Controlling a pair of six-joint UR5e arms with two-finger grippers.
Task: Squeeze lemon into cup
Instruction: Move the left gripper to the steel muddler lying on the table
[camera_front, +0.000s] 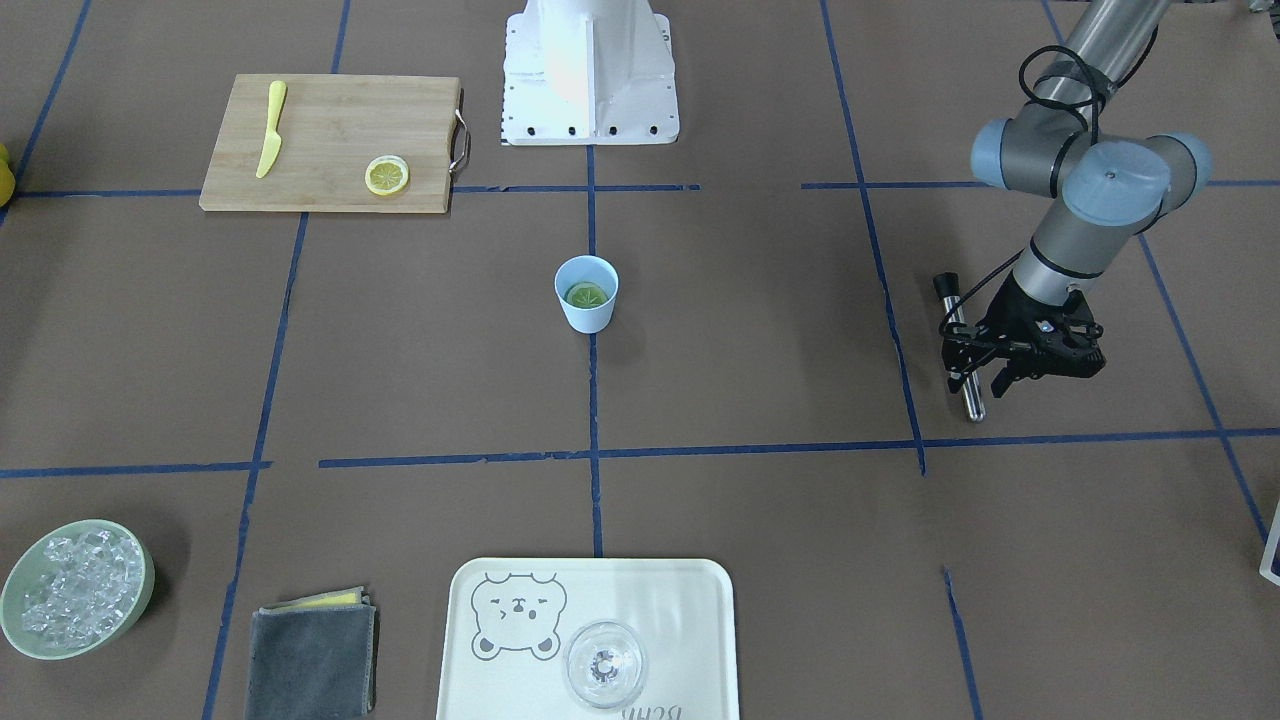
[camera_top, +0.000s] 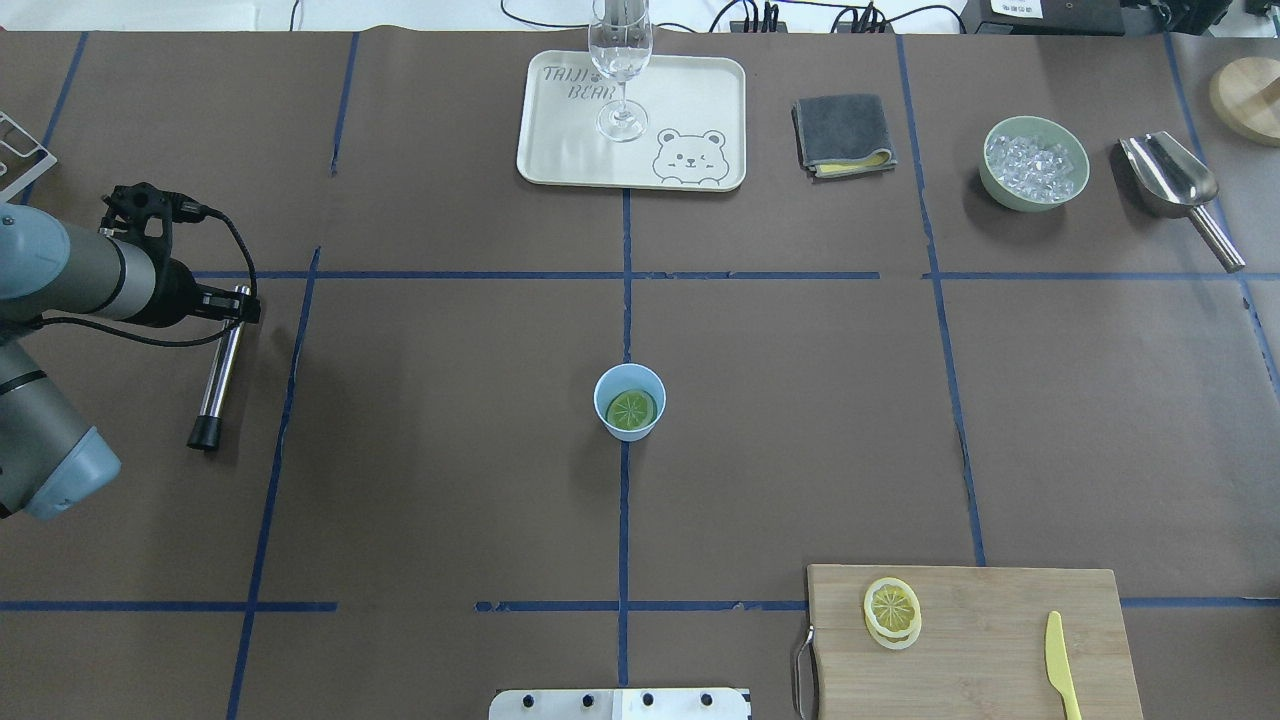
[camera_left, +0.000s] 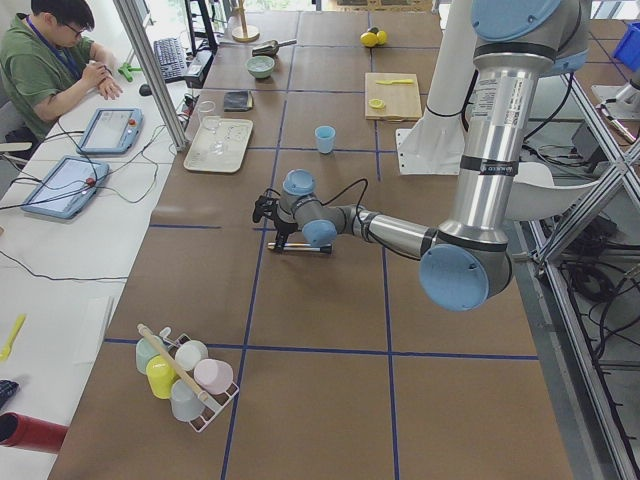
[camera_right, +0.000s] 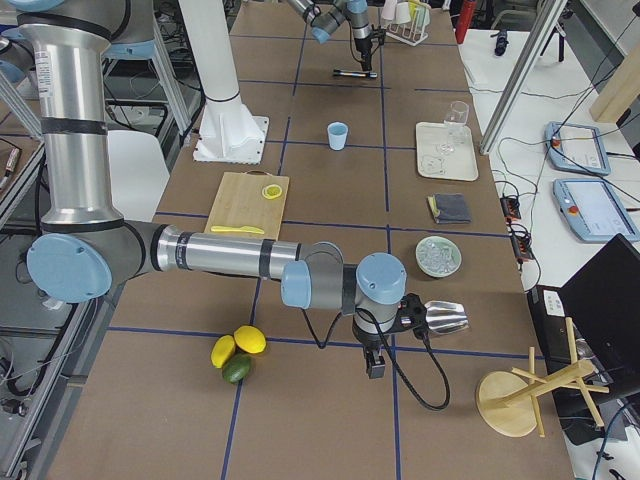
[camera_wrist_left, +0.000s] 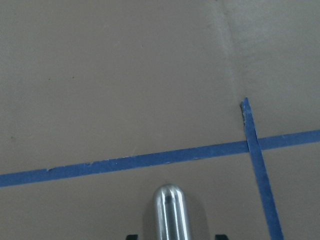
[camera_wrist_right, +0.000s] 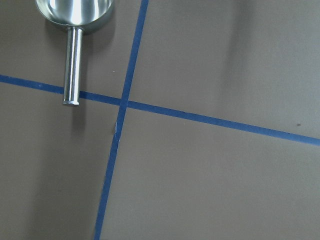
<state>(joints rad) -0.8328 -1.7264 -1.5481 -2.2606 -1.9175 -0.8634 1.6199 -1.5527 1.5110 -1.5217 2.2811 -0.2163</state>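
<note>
The pale-blue cup (camera_top: 610, 385) stands upright at the table's centre, also in the front view (camera_front: 586, 312). One lime slice (camera_top: 631, 409) lies inside it, looking greenish. Lemon slices (camera_top: 892, 610) lie on the cutting board (camera_top: 990, 650). My left gripper (camera_top: 236, 305) is far left of the cup, low over the tip of a metal rod (camera_top: 218, 375) that lies on the table. Its jaws stand a little apart on either side of the rod's rounded end (camera_wrist_left: 171, 210). My right gripper (camera_right: 375, 364) shows only in the exterior right view, and I cannot tell its state.
A yellow plastic knife (camera_top: 1060, 665) lies on the board. A tray (camera_top: 570, 140) with a clear glass (camera_top: 620, 60), a folded grey cloth (camera_top: 842, 134), a green bowl (camera_top: 995, 180) of ice and a metal scoop (camera_top: 1170, 180) line the far side. Whole lemons (camera_right: 240, 345) lie near my right arm.
</note>
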